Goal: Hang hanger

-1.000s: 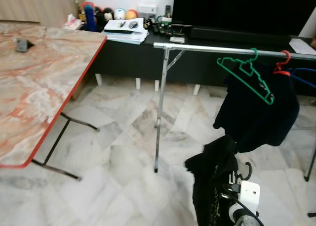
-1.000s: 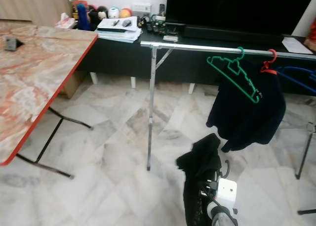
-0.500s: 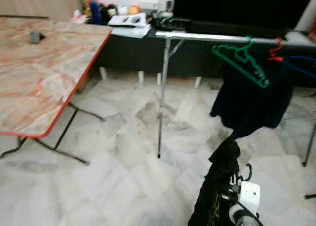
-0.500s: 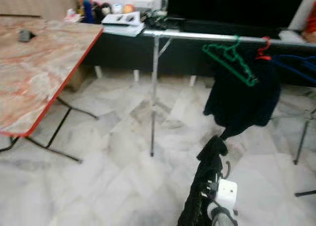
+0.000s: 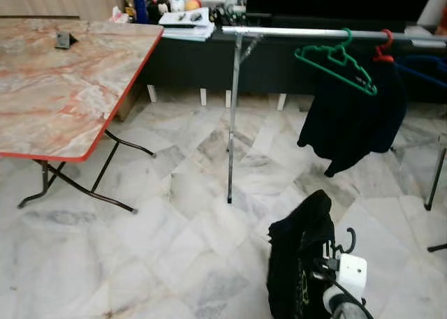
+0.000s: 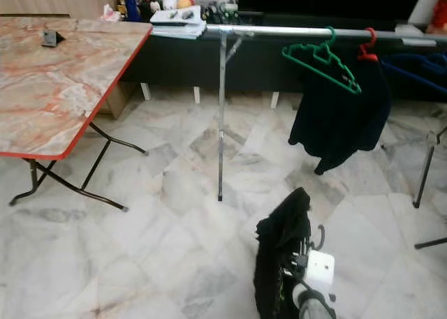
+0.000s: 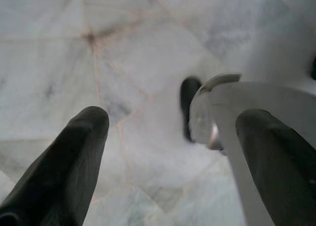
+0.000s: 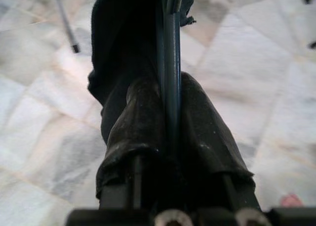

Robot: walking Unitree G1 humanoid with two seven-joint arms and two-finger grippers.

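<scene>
Black garment on hanger, low and well short of rail; right gripper pinched tight on hanger, cloth bunched over fingers, carried for hanging. Green hanger and dark jacket already on rail. Left gripper spread wide, holding nothing, over floor. Yellow-green print on garment, unreadable.

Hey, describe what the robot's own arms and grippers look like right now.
The left gripper has two long, matte black fingers that taper to rounded tips. The right gripper has black fingers too, with silver screws at their base. On the right arm, a white boxy wrist block carries black cables above a silver-grey forearm.
</scene>
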